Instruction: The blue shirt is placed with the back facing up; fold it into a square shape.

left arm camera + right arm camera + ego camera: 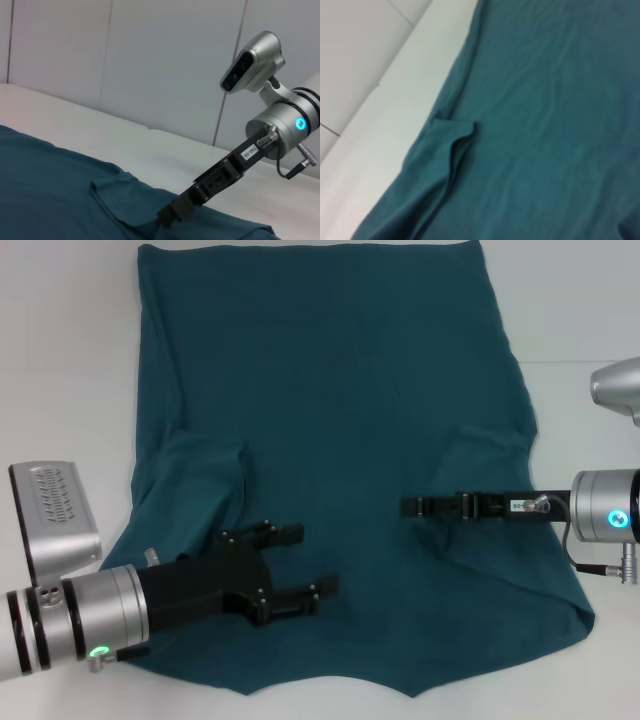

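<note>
The blue shirt (350, 440) is lying spread flat, plain side up, on the white table (60, 360), with both sleeves folded in over the body and its collar end nearest the robot. The left gripper (305, 565) is hovering over the shirt's near left part with its jaws standing wide apart and holding nothing. The right gripper (410, 507) is reaching in edge-on over the folded right sleeve (495, 450), and whether its jaws are apart cannot be told.
</note>
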Robot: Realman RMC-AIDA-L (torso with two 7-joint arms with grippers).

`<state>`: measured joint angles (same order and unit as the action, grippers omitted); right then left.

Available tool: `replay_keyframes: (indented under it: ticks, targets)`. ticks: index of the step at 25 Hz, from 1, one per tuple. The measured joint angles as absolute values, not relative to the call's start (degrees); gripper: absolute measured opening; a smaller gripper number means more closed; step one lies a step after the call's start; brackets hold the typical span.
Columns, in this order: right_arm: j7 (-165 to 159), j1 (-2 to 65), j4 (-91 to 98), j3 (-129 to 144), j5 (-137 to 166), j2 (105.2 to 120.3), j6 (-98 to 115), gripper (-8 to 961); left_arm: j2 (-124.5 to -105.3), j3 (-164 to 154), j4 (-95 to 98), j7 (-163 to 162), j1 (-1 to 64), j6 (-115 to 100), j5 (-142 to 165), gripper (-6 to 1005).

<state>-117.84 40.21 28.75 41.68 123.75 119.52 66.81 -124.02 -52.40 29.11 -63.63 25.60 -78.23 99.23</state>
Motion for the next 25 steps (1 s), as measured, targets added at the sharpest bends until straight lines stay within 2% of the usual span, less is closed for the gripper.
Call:
replay_keyframes:
  ticks: [13, 25]
  targets:
    - [-115.19, 39.97, 29.56, 41.13, 116.31, 118.52, 73.95, 765, -124.02, -47.74, 29.19, -63.65, 23.88, -78.12, 100.16, 831]
    - [-110.93, 39.39, 29.42, 41.04, 115.82, 118.94, 70.82, 766, -124.09, -44.56, 38.07, -74.75, 18.09, -76.56, 105.45, 830]
